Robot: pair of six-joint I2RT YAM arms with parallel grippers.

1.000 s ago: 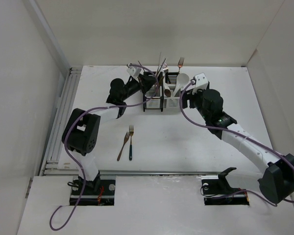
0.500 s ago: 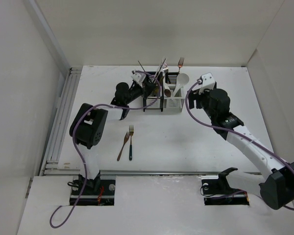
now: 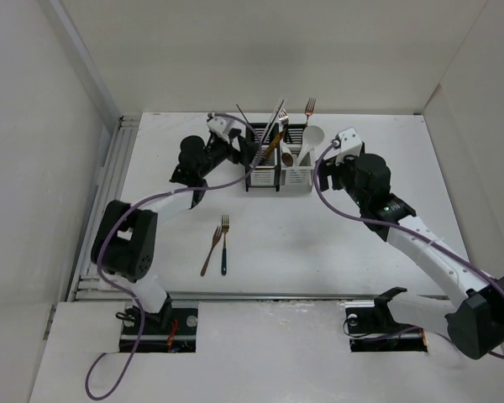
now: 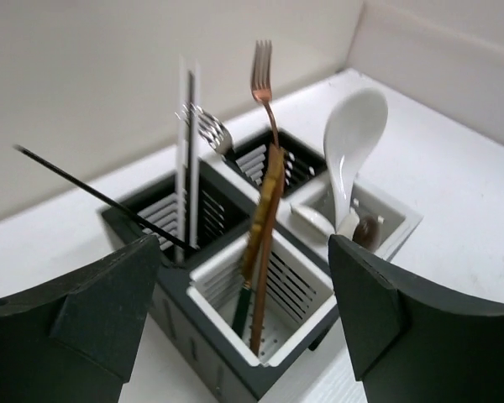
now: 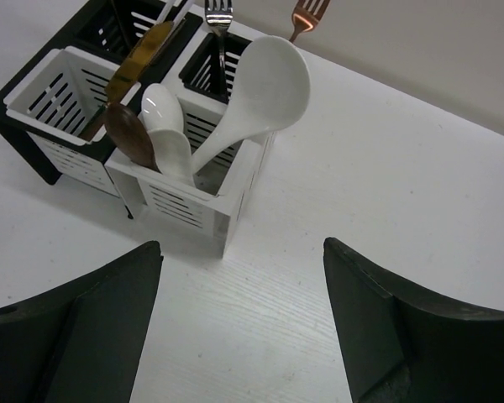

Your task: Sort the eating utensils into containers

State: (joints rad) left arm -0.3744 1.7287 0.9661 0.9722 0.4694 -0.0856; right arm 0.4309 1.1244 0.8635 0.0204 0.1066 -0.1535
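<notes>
White table (image 3: pixel 336 252), stocked caddies (image 3: pixel 296 177), two forks (image 3: pixel 223 250)

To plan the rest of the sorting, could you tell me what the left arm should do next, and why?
Probably bring the left gripper, open and empty by the caddies, back toward the copper fork and blue-handled fork on the table: they appear to be the only unsorted utensils, on its side.

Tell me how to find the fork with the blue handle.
On the white table, look in front of the caddies, toward the near edge, where two forks lie side by side. The blue-handled fork lies straight with a gold head; the copper fork beside it is brown all over and slanted.
</notes>
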